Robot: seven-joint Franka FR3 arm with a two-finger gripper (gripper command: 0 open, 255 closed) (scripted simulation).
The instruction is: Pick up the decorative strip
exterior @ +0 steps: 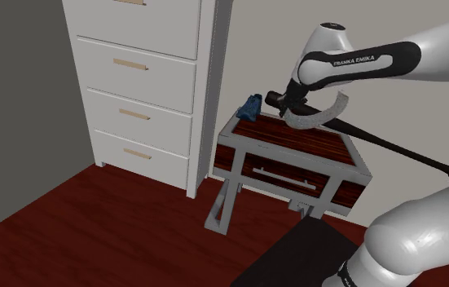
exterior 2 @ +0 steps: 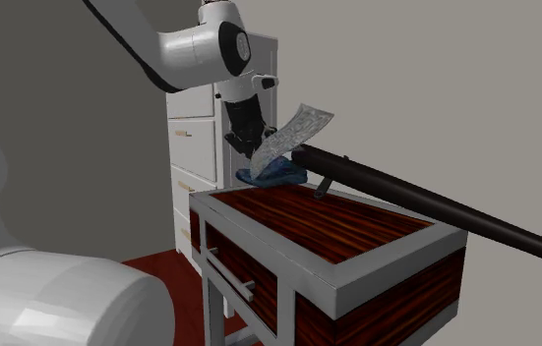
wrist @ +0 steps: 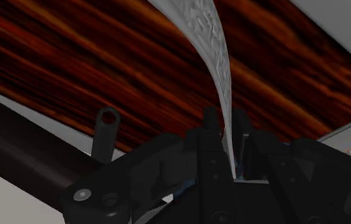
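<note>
fingers (wrist: 211,127) of the black gripper (exterior 2: 255,147) clamp one end of the grey embossed strip (exterior 2: 296,130). it arcs free at upper middle of the second exterior view, above the wooden table (exterior 2: 337,231). pinching the end likely lets it rise clear of the long dark rod (exterior 2: 426,197) and blue object (exterior 2: 273,175).

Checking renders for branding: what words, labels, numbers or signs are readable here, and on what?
"FRANKA EMIKA": white letters on the dark band of the arm, in the shoulder view.
Nothing else reads; the decorative strip carries a relief pattern, no letters.
</note>
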